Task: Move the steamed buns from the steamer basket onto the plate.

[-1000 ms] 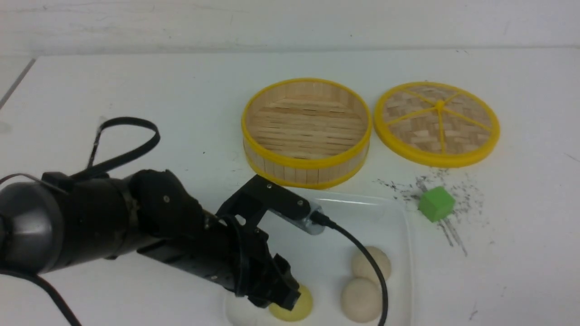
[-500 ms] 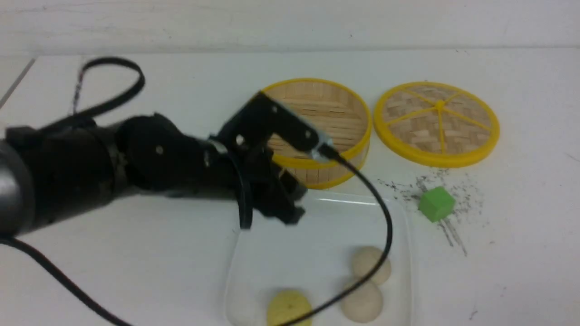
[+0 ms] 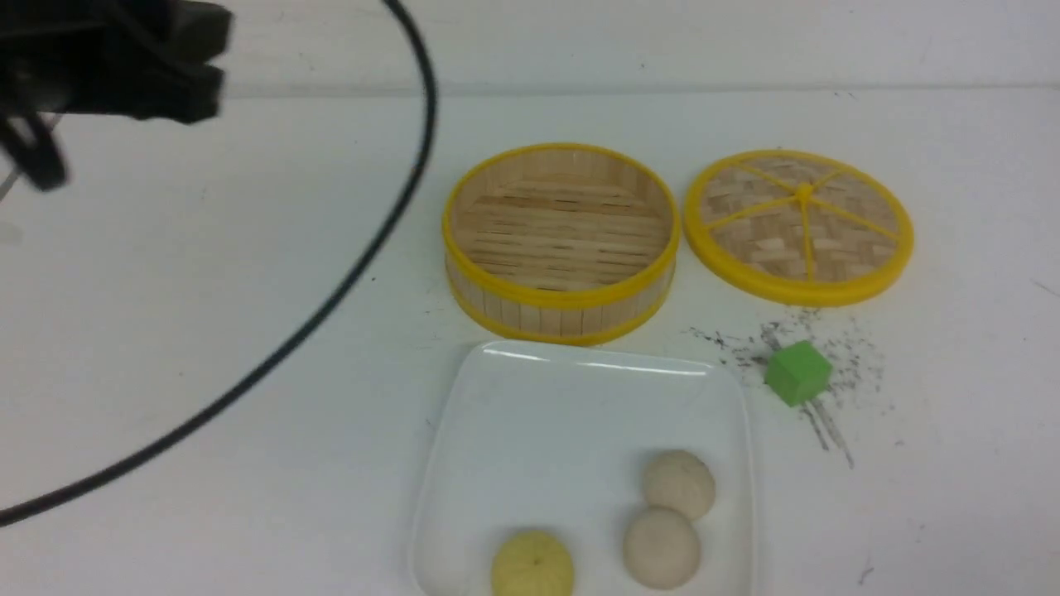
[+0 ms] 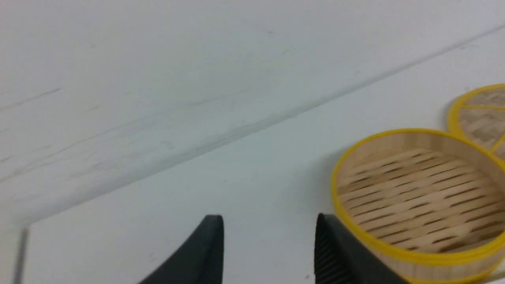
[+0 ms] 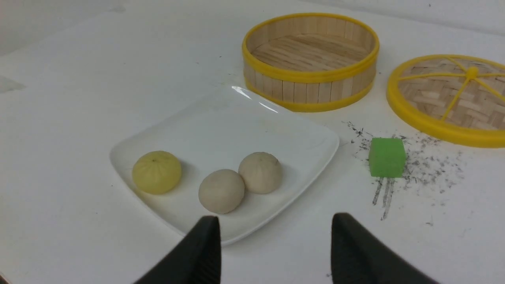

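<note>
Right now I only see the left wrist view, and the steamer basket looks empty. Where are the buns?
Observer: All three sit on the plate: the yellow bun, the nearer cream bun and the farther cream bun.
Operator: Anything beside the plate?
Observer: A green cube lies on the table to its right, not touching it.
Operator: And the right side?
Observer: The right fingers stand apart, with nothing between them.
</note>
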`<state>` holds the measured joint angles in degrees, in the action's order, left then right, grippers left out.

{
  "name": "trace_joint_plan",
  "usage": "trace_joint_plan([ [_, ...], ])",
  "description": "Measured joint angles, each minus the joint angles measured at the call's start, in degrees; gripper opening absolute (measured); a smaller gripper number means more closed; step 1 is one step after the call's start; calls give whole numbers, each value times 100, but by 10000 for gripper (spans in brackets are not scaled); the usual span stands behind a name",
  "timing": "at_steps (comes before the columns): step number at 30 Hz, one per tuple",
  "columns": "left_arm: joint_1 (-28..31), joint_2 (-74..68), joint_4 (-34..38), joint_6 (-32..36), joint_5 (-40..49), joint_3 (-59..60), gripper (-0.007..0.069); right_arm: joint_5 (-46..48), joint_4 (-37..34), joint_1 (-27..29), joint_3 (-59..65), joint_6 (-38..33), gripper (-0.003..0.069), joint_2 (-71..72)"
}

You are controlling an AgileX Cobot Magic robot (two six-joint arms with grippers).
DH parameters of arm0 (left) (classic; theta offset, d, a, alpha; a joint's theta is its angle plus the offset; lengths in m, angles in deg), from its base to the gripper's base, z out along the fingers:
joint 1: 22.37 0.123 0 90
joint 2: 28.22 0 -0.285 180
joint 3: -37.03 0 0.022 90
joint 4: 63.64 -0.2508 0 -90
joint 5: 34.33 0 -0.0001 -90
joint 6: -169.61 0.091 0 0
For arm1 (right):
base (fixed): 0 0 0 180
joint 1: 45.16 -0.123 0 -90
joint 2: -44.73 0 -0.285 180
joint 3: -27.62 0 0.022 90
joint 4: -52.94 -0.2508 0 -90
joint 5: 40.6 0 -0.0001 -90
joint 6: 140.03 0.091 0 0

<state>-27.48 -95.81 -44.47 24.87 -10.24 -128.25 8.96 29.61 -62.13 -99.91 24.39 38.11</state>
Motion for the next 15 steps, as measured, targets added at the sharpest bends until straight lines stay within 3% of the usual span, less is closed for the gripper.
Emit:
trace_joint_plan([
  [5, 827, 714, -801, -1069, 781, 0, 338, 0, 0, 0, 0, 0, 385, 0],
  [7, 1193, 1107, -1344, -1877, 1215, 12, 338, -6, 0, 0, 0, 0, 385, 0],
  [11, 1334, 1703, -1713, -2763, 1699, 228, 338, -11, 0, 0, 0, 0, 385, 0],
  [15, 1334, 2391, -1780, -3226, 2122, 761, 338, -35, 0, 0, 0, 0, 385, 0],
])
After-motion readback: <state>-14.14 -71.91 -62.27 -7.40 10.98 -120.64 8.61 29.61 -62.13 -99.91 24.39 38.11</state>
